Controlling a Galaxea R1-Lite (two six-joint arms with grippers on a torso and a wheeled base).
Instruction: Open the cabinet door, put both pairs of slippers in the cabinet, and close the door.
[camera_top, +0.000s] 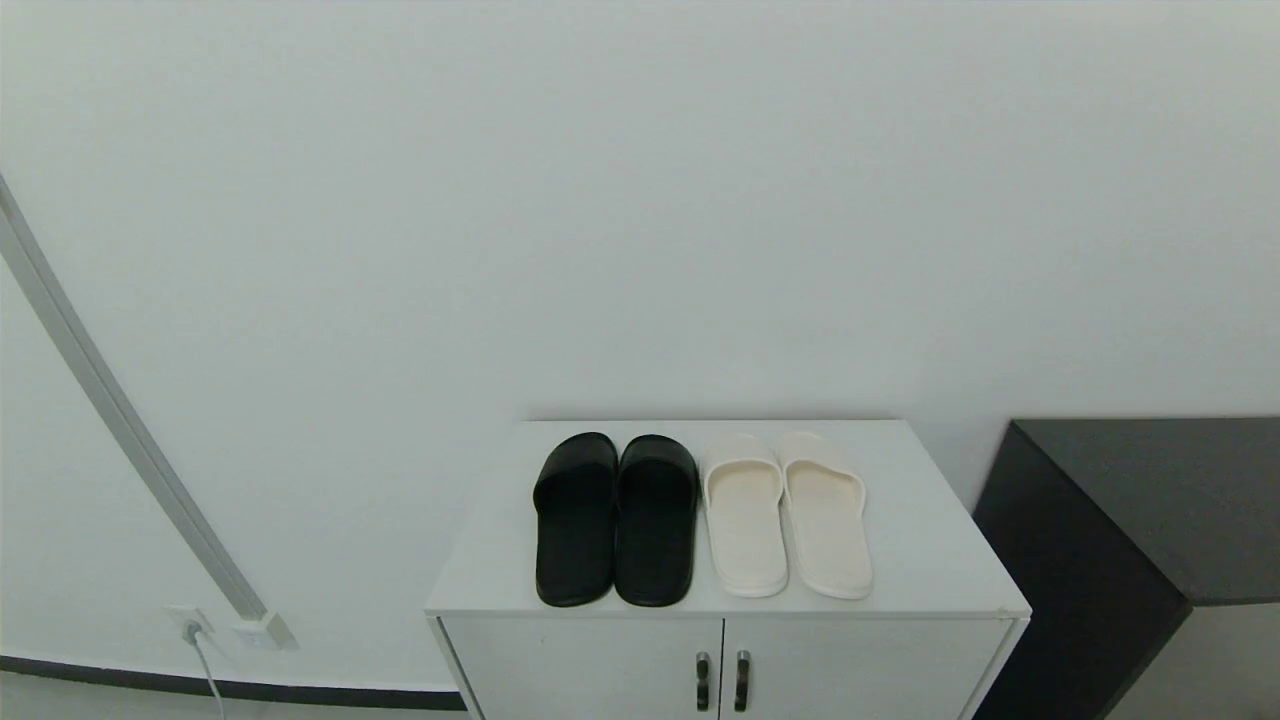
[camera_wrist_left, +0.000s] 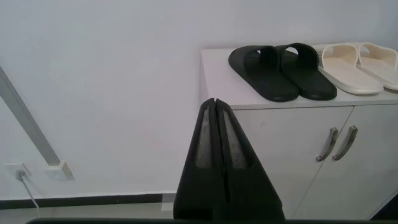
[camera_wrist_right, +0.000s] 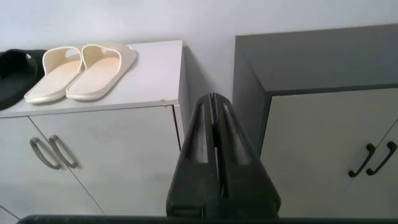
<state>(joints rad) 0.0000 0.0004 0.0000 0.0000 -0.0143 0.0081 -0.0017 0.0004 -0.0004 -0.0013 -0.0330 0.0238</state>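
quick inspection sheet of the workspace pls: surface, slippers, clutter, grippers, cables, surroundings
surface: white cabinet top, carries both pairs
job's things: black slippers and white slippers side by side, toes toward the wall; cabinet doors shut
clutter: nothing seen
grippers: left gripper and right gripper shut, holding nothing, short of the cabinet
cables: white cable plugged in low on the wall
surroundings: dark cabinet to the right; grey conduit on the wall

1. Two black slippers (camera_top: 575, 525), on top of the white cabinet (camera_top: 920, 560).
2. Two cream slippers (camera_top: 745, 525), on that same top.
3. Two doors (camera_top: 580, 670) on its front, with two handles (camera_top: 703, 680).
4. One dark cabinet (camera_top: 1150, 500), just right of the white one.
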